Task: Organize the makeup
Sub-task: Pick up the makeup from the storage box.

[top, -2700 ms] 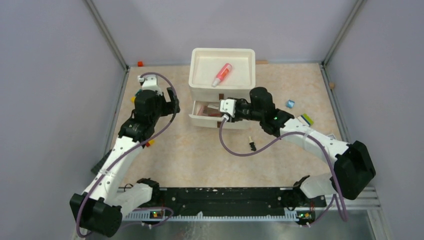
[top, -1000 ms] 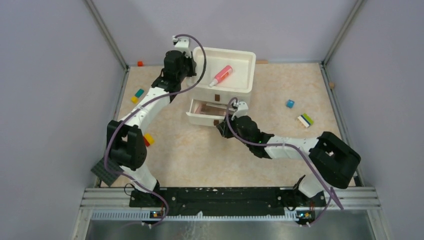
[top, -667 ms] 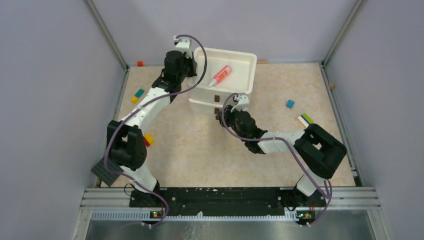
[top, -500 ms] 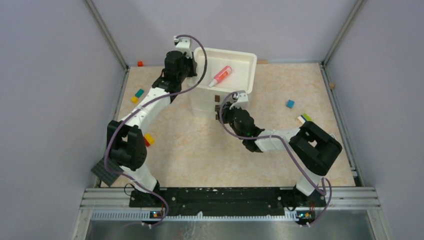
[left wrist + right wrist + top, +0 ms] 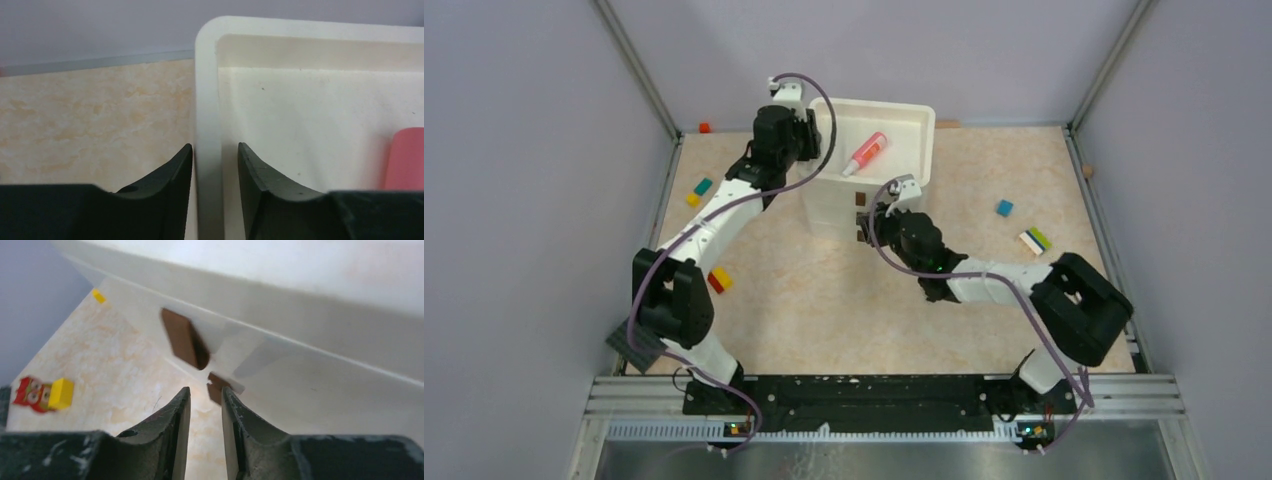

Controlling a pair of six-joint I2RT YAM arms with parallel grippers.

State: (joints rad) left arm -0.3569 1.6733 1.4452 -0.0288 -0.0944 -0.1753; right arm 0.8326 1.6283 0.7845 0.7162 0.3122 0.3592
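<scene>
pink spray bottle [image 5: 867, 152] with its white cap lies slanted in the open top tray [image 5: 902, 110] of the white drawer unit [image 5: 829, 212], at the far middle of the table [image 5: 824, 300]. the left gripper [image 5: 214, 150] stands over the tray's left rim, one finger on each side, a little apart and not pressing it. the right gripper [image 5: 205, 392] is at the middle brown handle [image 5: 216, 385], fingers narrowly apart, a gap showing beside the handle. all three drawers are closed.

The top view looks down on the whole desk [image 5: 824, 300] from behind the arms. Both wrist views sit close at the white organizer [image 5: 902, 150]: left along its rim, catching the pink bottle [image 5: 406, 160]; right facing its front.
</scene>
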